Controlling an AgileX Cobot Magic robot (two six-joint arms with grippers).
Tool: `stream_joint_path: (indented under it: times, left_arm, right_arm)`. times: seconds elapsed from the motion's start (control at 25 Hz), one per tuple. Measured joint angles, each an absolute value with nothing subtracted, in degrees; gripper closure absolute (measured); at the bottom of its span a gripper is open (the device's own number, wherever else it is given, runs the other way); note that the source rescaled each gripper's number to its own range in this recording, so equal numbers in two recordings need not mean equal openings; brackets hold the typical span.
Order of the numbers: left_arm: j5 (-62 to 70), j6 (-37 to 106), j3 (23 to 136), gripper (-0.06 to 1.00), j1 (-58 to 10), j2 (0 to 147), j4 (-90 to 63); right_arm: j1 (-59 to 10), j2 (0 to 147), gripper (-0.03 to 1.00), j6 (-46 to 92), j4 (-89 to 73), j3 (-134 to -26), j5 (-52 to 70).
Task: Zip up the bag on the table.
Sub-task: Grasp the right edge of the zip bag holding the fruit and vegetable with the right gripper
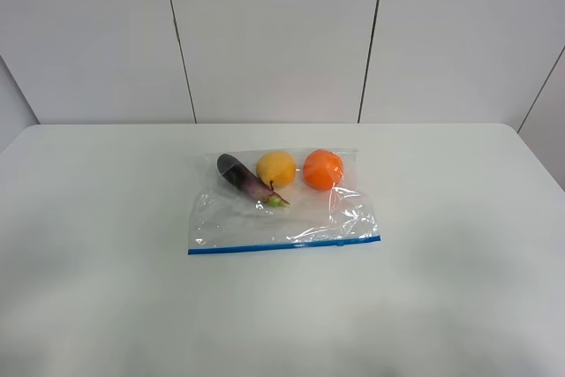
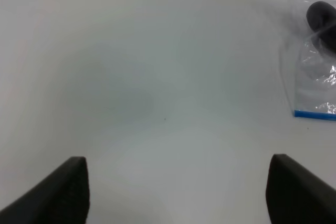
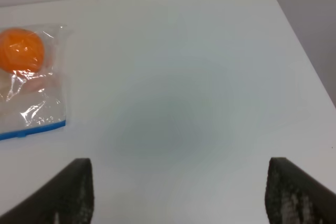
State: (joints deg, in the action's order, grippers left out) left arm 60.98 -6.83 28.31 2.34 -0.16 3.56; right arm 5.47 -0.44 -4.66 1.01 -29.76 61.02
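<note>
Rear wall (image 1: 274, 33) consists of plain white flush panels, divided by thin dark seams (image 1: 179, 41). Lighting is even and diffuse.

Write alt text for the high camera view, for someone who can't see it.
A clear zip bag lies flat on a white table, blue zipper strip nearest the camera, holding a purple eggplant, a yellow fruit and an orange.

Bright even light; wrist views soft, blurred.
</note>
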Motion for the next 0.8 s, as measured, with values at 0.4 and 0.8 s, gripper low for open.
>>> stream_joint_path:
  times: [0.4,0.8]
  left_arm:
    - [60.98,-6.83,28.31,-0.06,2.34,-0.16,3.56]
    - [60.98,-6.83,28.31,-0.06,2.34,-0.16,3.56]
  right_arm:
    - [5.47,-0.44,-0.01,-4.66,1.01,-29.76,61.02]
    - [5.47,-0.44,-0.01,-4.66,0.8,-29.76,61.02]
